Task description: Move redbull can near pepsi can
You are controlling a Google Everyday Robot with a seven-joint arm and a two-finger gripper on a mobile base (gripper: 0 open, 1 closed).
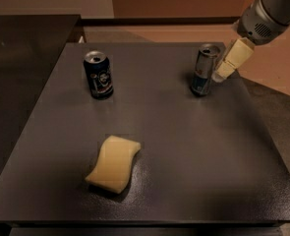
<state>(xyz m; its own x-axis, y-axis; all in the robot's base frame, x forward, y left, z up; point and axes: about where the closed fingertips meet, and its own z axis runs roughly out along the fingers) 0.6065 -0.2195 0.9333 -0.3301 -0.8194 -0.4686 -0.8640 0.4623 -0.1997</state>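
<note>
- Currently the redbull can (pixel 204 70) stands upright on the dark table (pixel 184 146), toward the far edge, with nothing holding it.
- Handling (judgement): a slim, tall metal can is likely light, with a smooth, slippery wall. The thin wall would dent under too much force. The narrow base makes the can easy to tip if it is pushed high up.
- Recommended hold (judgement): grip across the middle of the body with a moderate squeeze. The top rim is a poor place to grip.
- The gripper (pixel 223 72) sits just beside the redbull can, on the side away from the pepsi can (pixel 98 75), level with the can's upper body. Contact with the can cannot be confirmed.
- Gripper opening: how far open it is cannot be told from this view. It has hold of nothing.
- Arm pose: the arm (pixel 270 11) comes in from above and beyond the redbull can, on the gripper's side. It slopes downward, so the gripper points down and in toward the can's wall.
- The pepsi can stands upright, well apart from the redbull can, at roughly the same depth on the table and on the side opposite the gripper.
- A yellow sponge (pixel 114 162) lies flat nearer the front of the table than the redbull can and well apart from it, offset toward the pepsi can's side. It is judged to lie outside the straight line between the two cans.
</note>
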